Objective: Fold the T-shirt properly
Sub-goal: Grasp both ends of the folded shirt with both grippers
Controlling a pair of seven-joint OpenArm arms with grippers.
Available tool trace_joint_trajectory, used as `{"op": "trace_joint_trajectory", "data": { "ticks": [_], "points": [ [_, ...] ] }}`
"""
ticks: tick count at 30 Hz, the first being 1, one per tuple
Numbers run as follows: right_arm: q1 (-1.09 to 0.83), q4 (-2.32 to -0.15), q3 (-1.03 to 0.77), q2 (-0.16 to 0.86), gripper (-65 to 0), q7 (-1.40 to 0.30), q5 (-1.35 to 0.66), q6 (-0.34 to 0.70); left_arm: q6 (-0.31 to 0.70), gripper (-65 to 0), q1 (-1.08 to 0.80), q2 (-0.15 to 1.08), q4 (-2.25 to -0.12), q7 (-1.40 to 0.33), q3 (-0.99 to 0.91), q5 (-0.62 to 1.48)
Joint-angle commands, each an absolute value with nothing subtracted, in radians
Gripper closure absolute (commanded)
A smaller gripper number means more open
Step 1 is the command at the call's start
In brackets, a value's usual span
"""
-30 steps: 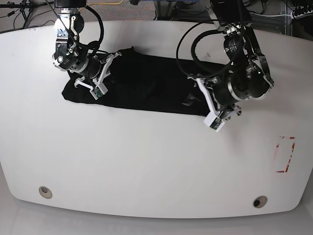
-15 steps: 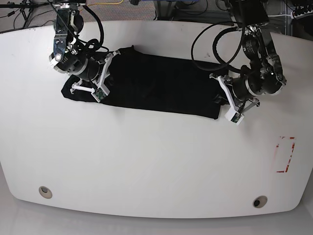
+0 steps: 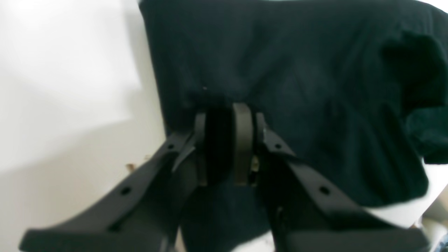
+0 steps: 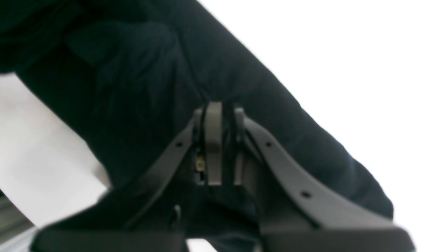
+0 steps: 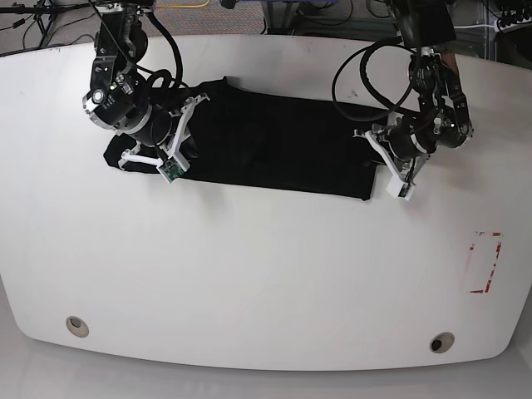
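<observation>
the white table (image 5: 249,274) carries the t-shirt (image 5: 266,145), a black garment folded into a long band lying across the far half of the table, running left to right in the base view.

the left gripper (image 3: 227,115) sits at the band's right end in the base view. its jaws are drawn narrow and empty above the t-shirt fabric; cloth lies flat beneath the fingertips.

the right gripper (image 4: 218,112) sits at the band's left end in the base view. its jaws are drawn nearly together above the cloth, with no fabric between them.

a red rectangular mark (image 5: 485,263) lies on the table near its right edge, well apart from the garment.
</observation>
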State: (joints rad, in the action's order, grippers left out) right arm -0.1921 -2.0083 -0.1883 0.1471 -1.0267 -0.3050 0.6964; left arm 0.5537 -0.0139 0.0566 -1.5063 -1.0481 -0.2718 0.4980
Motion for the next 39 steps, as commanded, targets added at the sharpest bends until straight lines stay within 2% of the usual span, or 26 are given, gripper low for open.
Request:
{"op": "trace_joint_trajectory", "data": {
  "ticks": [1,4,5,8,13,19,23,29,39],
  "points": [
    [-0.179,-2.025,-0.251,0.147,-10.9,-1.007,-0.380,0.698,0.555,-7.9,0.001,0.079,-1.461,-1.055,-0.271,0.486],
    [-0.173,-2.015,-0.334,0.130,-24.1,-1.007,-0.455,0.698,0.555,-7.9,0.001,0.082,-1.420,-1.038,-0.271,0.486],
    [-0.163,-2.003,-0.380,0.124,-31.4,-1.012,-0.495,0.698,0.555,-7.9,0.001,0.085,-1.405,-1.023,-0.271,0.486],
    [-0.145,-1.980,-0.473,0.120,-46.1,-1.046,-0.559,0.698,0.555,-7.9,0.001,0.087,-1.379,-0.998,-0.271,0.486],
    [-0.097,-1.900,-0.624,0.120,-65.0,-1.124,-0.667,0.698,0.555,-7.9,0.001,0.122,-1.343,-0.989,-0.271,0.486],
    [-0.050,-1.696,-0.849,0.134,-65.0,-1.207,-0.825,0.698,0.556,-7.9,-0.002,0.128,-1.337,-0.987,-0.271,0.486],
    [-0.044,-1.544,-0.931,0.189,-65.0,-1.239,-0.915,0.698,0.556,-7.9,-0.005,0.131,-1.340,-0.987,-0.271,0.486],
    [-0.053,-1.443,-0.941,0.240,-65.0,-1.237,-0.969,0.698,0.558,-7.9,-0.005,0.142,-1.339,-0.987,-0.271,0.486],
    [-0.090,-1.391,-0.926,0.226,-65.0,-1.225,-0.967,0.698,0.559,-7.9,-0.007,0.142,-1.342,-0.990,-0.271,0.487]
  ]
}}
